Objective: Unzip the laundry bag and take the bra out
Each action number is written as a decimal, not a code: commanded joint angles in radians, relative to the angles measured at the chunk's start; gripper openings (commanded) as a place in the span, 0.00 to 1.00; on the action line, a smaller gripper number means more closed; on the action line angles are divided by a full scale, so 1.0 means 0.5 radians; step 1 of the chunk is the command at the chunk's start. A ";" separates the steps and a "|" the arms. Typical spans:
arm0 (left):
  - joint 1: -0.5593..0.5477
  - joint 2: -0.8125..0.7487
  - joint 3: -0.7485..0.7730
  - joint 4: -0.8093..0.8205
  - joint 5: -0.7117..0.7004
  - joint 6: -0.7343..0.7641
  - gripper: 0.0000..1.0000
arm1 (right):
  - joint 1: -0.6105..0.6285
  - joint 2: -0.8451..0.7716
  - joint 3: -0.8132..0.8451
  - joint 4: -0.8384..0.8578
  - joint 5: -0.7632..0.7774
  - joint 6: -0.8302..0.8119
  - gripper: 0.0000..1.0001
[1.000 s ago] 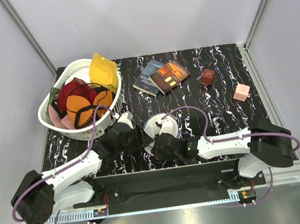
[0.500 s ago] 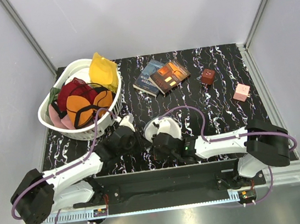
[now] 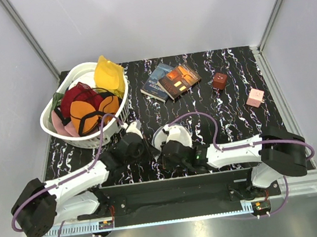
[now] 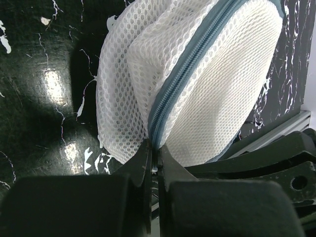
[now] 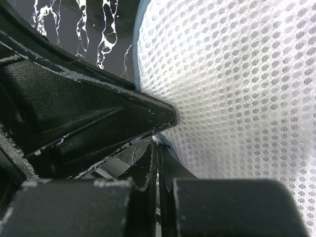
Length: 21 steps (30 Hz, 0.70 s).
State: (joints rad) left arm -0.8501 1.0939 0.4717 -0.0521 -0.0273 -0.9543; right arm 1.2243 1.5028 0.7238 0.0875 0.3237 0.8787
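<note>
Down at the 6 o'clock edge of the black white-veined table (image 3: pixel 234 114), the white dome-shaped mesh laundry bag (image 3: pixel 173 134) sits held from two sides: left gripper (image 4: pixel 154 148) at its 9 o'clock pinched fully closed on the near end of the grey-blue zip tape (image 4: pixel 197 64), right gripper (image 5: pixel 157 144) at 7 o'clock clamped tight on the mesh by the seam. Looks super light, soft and squishy, open-weave netting over puffy rounded sides, so I'd guess it just drags along unless one side anchors it while the other pulls at the zip, not loose mesh. No black bra showing anywhere.
</note>
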 commanded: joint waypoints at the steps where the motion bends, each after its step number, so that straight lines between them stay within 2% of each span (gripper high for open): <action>1: 0.001 0.003 0.109 0.046 -0.114 0.037 0.00 | 0.015 -0.094 -0.067 0.040 0.021 0.050 0.00; 21: 0.047 -0.019 0.146 -0.016 -0.130 0.114 0.00 | 0.018 -0.355 -0.328 -0.037 0.129 0.172 0.00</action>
State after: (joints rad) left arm -0.8433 1.0950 0.5022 -0.0757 -0.0387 -0.9352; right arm 1.2243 1.3670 0.5846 0.1173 0.3313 0.9478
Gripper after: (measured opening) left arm 0.026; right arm 0.011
